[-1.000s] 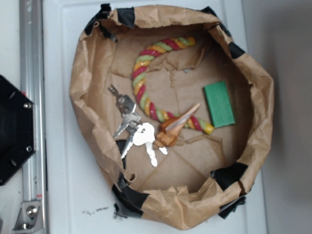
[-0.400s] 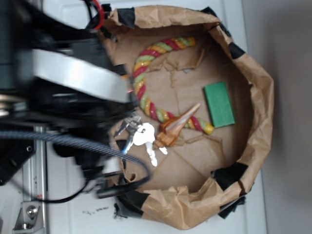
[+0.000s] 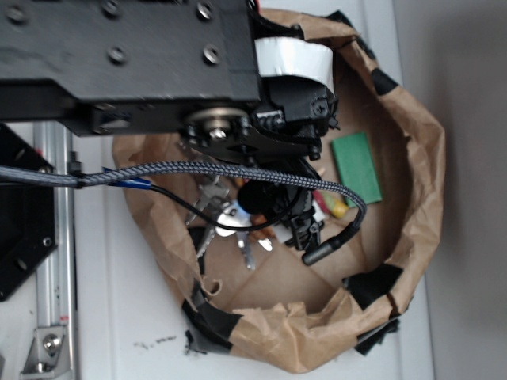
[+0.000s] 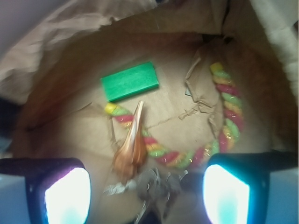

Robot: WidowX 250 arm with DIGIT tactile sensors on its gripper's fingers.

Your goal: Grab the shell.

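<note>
Shell (image 4: 132, 148): lies on the brown paper floor of the nest, wide knobbly end toward the wrist camera, pale point aimed up at the block. Its middle rests across the rope. In the exterior view the arm covers nearly all of it; only an orange sliver may show below the gripper body, and I can't be sure of that.

Gripper (image 4: 145, 193): both fingers (image 4: 65, 193) stand at the bottom corners of the wrist view, spread wide, nothing between them. The shell's wide end sits in the gap, nearer the left-hand finger of that picture, not touching either. From outside, the gripper (image 3: 305, 226) hangs over the middle of the nest.

Rope (image 4: 219, 126): red, yellow and green twist, curving from the upper right down and round under the shell to a yellow end just left of the point.

Keys (image 4: 154, 189): silver bunch, blurred, right at the wide end of the shell, low between the fingers. Outside view shows a few blades poking out under the arm (image 3: 238, 237).

Block (image 4: 129, 81): flat green rectangle, just beyond the shell's tip, apart from it. Also seen at the right of the arm (image 3: 356, 168).

Nest (image 3: 412, 158): crumpled paper wall ringing everything, patched with black tape (image 3: 372, 285).

Arm (image 3: 135, 63): black body and a braided cable (image 3: 198, 170) cross the upper left of the outside view, hiding the nest's far side.
</note>
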